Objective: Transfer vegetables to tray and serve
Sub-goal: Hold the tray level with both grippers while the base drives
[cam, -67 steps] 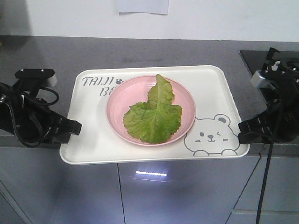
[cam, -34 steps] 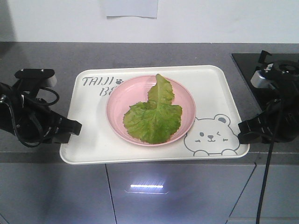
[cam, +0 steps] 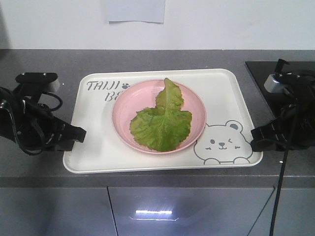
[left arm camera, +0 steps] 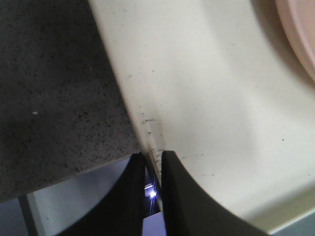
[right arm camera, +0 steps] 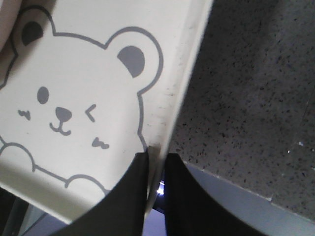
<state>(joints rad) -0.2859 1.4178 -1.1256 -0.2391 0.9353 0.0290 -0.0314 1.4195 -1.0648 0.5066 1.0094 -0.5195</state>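
Note:
The green lettuce leaf [cam: 163,122] lies in the round pink plate [cam: 123,105], which stands on the cream-white tray [cam: 93,147] with "TAIJI" lettering and a winking bear. My left gripper [cam: 78,134] is shut on the tray's left rim, seen close in the left wrist view [left arm camera: 152,158]. My right gripper [cam: 255,136] is shut on the tray's right rim beside the bear, seen in the right wrist view [right arm camera: 156,156]. The tray [right arm camera: 78,73] is held over the dark grey counter [cam: 59,64].
The grey speckled counter shows beside the tray in both wrist views [left arm camera: 49,98] [right arm camera: 256,98]. A black cooktop [cam: 295,69] sits at the far right. Grey cabinet fronts [cam: 157,211] are below the counter edge. A white wall with a paper sheet [cam: 134,10] is behind.
The counter, cooktop and wall paper have shifted left and down in view relative to the tray and arms. Both grippers keep their hold on the tray.

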